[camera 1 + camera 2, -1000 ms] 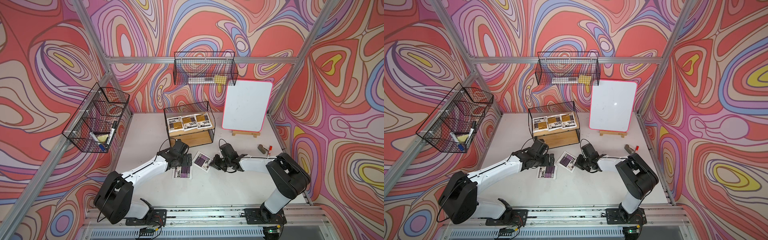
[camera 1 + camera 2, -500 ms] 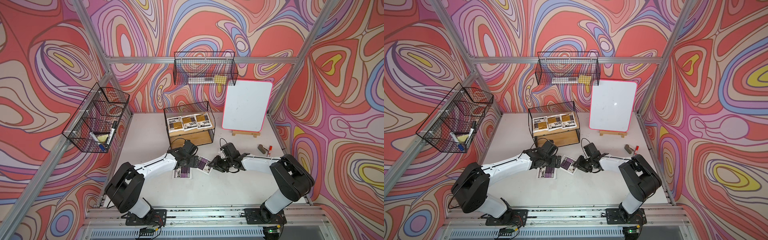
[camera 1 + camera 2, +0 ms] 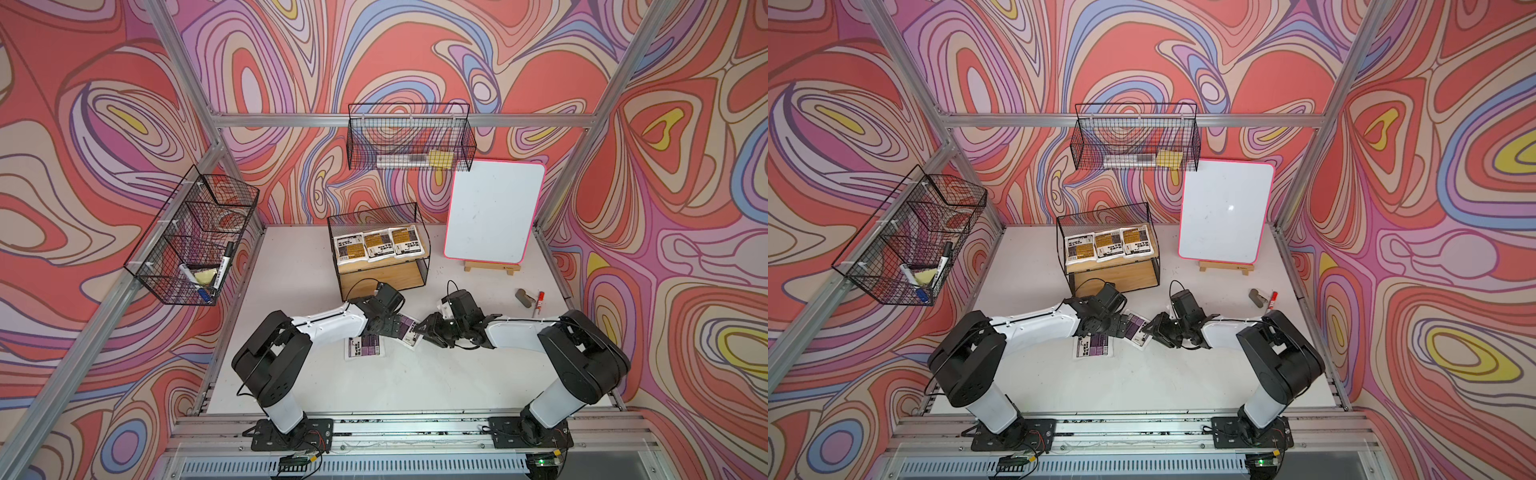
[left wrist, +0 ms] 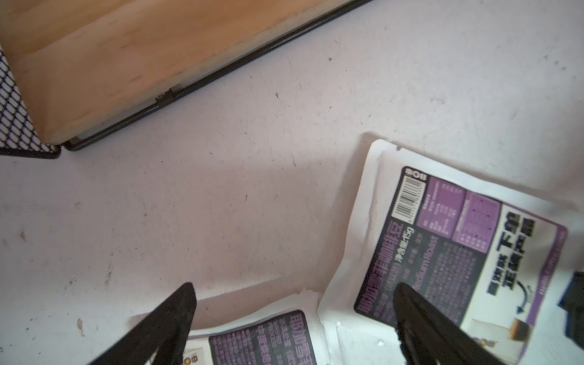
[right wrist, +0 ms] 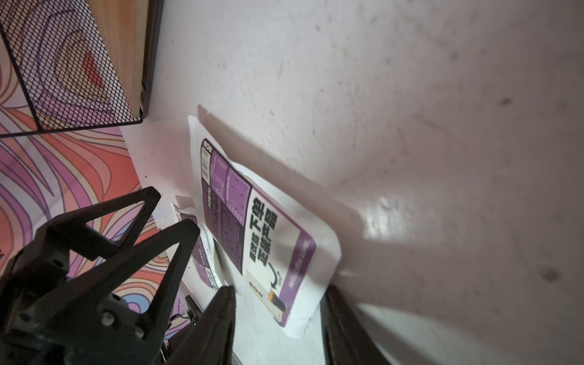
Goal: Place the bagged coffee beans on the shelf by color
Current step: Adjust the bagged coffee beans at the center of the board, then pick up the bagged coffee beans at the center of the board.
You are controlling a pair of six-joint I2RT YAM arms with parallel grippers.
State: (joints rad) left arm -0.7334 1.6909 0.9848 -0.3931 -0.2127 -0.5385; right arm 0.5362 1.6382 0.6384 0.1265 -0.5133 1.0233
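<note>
Lying on the worktop (image 3: 415,382): two purple pouches, label side up, in front of the shelf and clear of it.
Shelf (image 3: 382,276): two light wooden boards in a black mesh frame, standing at the back of the worktop, about midway across.
Top board: three orange-yellow pouches (image 3: 378,246) side by side in one row, edges touching.
Middle purple pouch (image 3: 406,331): between the two pincers in both top views, set askew to the shelf front.
Near purple pouch (image 3: 363,347): closer to the arm bases, its far edge hidden under the left wrist. One corner meets the middle purple pouch in the left wrist view.
Left pincer (image 4: 294,292): jaws spread wide, gripping nothing — one fingertip (image 4: 403,294) is over the label of the middle purple pouch, the other over plain worktop.
Right pincer (image 5: 279,295): jaws parted, one finger on either side of the nearest end of the middle purple pouch. No squeeze shows, and whether either finger touches it cannot be told.
Arms: both reach inward, low over the worktop, with the pincers facing each other across the pouch.
Whiteboard (image 3: 492,216): propped on a small wooden easel beside the shelf, on the right arm's side.
Grey eraser (image 3: 524,298) and red marker (image 3: 539,303): on the worktop just beside each other, in front of the easel.
Wire baskets (image 3: 409,141): two, hung on the walls — one behind the shelf, one on the left arm's side.
</note>
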